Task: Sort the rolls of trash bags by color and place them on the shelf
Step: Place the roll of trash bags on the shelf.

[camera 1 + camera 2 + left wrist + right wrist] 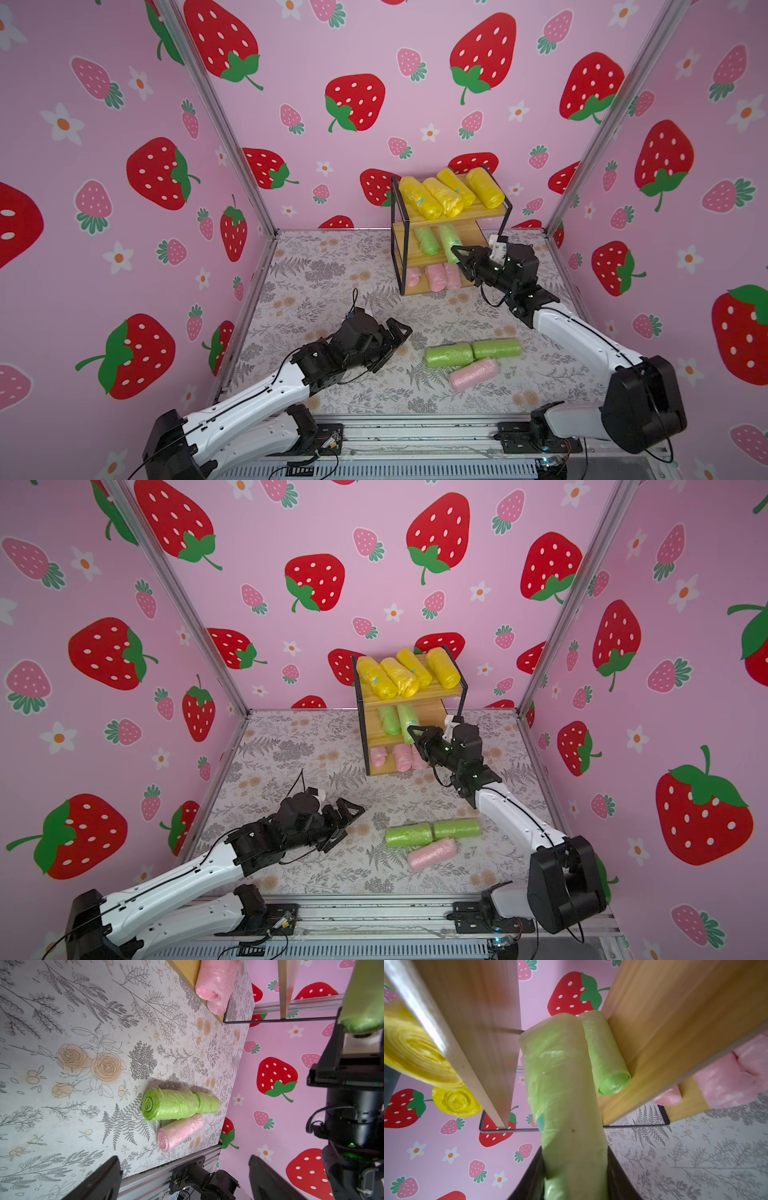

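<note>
Left tool (394,347) above floral tabletop (332,266); strawberry walls (374,50)

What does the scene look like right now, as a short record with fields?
Shelf top: four yellow rolls
Shelf middle: one green roll lying, held green roll partly in
Shelf bottom: three pink rolls
Table: two loose green rolls end to end, one loose pink roll beside them
Right end effector: shut on held green roll
Left end effector: open, empty

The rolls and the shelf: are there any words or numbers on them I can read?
No readable text anywhere.
The held green roll has a small teal sticker, too blurred to show writing.
The yellow rolls, the shelf and the strawberry walls show no words.
</note>
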`<control>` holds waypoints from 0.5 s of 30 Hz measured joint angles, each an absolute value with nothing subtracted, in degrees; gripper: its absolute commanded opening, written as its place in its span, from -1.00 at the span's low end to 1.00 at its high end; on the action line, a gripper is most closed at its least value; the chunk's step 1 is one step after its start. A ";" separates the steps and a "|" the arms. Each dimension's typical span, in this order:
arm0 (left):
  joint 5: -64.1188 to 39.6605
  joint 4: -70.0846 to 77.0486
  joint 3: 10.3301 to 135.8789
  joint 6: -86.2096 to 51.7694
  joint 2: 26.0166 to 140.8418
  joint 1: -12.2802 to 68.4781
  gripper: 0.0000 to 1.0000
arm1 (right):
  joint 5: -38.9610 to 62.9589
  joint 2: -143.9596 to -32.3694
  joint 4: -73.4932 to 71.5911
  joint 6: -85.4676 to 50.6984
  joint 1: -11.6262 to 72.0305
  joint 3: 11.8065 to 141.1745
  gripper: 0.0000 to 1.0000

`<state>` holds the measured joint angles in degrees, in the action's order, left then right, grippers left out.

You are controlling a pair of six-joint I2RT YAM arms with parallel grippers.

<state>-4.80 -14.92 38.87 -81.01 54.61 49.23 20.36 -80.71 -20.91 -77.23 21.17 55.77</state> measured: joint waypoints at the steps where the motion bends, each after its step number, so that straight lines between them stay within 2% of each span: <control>1: -5.15 -14.92 38.89 -80.97 54.96 49.23 0.98 | 20.38 -82.26 -21.78 -77.47 20.88 56.77 -1.00; 10: -6.72 -16.16 38.89 -80.16 56.77 49.23 0.98 | 20.80 -93.62 -23.79 -79.66 20.03 64.14 -0.99; 13: -6.85 -16.80 38.89 -79.96 56.77 49.23 0.98 | 21.02 -95.13 -23.86 -79.92 19.79 65.84 -0.68; 15: -7.38 -16.95 38.89 -79.83 56.77 49.23 0.98 | 21.10 -95.79 -23.55 -80.05 19.42 66.67 -0.30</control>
<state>-7.38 -16.95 38.89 -79.83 56.77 49.23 21.10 -95.79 -23.55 -80.05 19.42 66.67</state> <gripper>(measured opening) 0.992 0.370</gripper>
